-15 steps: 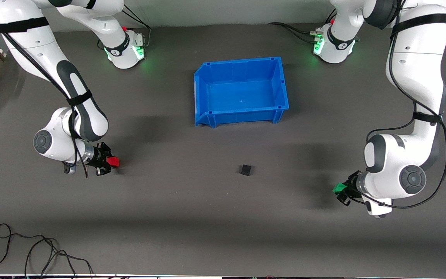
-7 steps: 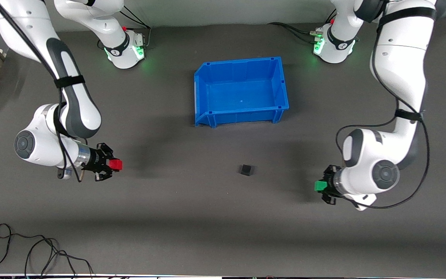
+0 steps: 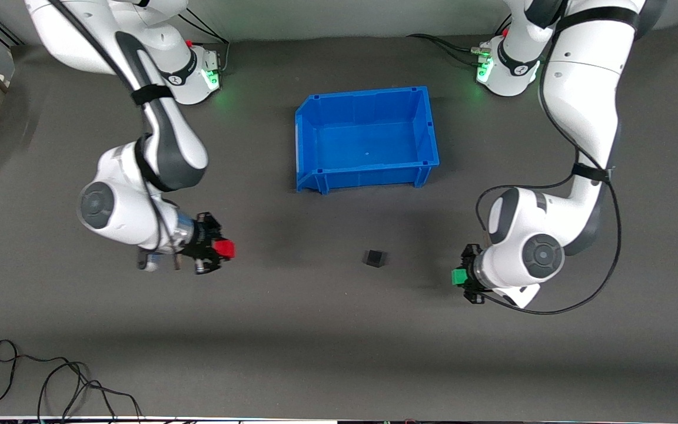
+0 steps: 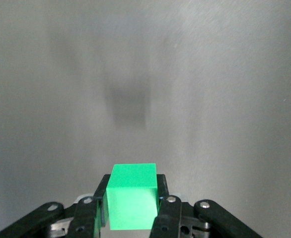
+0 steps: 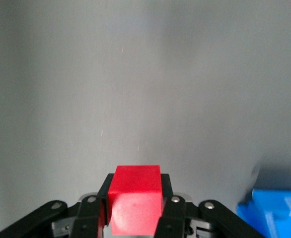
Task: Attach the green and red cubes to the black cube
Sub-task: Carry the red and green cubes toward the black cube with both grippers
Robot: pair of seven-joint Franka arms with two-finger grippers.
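Note:
The black cube [image 3: 375,258] sits on the grey mat, nearer the front camera than the blue bin. My left gripper [image 3: 461,276] is shut on the green cube [image 3: 458,276] and holds it above the mat, toward the left arm's end from the black cube. The green cube also shows between the fingers in the left wrist view [image 4: 132,197]. My right gripper [image 3: 221,249] is shut on the red cube [image 3: 226,249] above the mat, toward the right arm's end from the black cube. The red cube also shows in the right wrist view [image 5: 134,198].
An empty blue bin [image 3: 307,142] stands at mid-table, farther from the front camera than the black cube; its corner shows in the right wrist view [image 5: 277,213]. Loose black cables [image 3: 50,383] lie at the mat's near edge toward the right arm's end.
Both arms have moved inward toward the black cube, each carrying its cube. The red cube and the green cube are both closer to the black cube than before.

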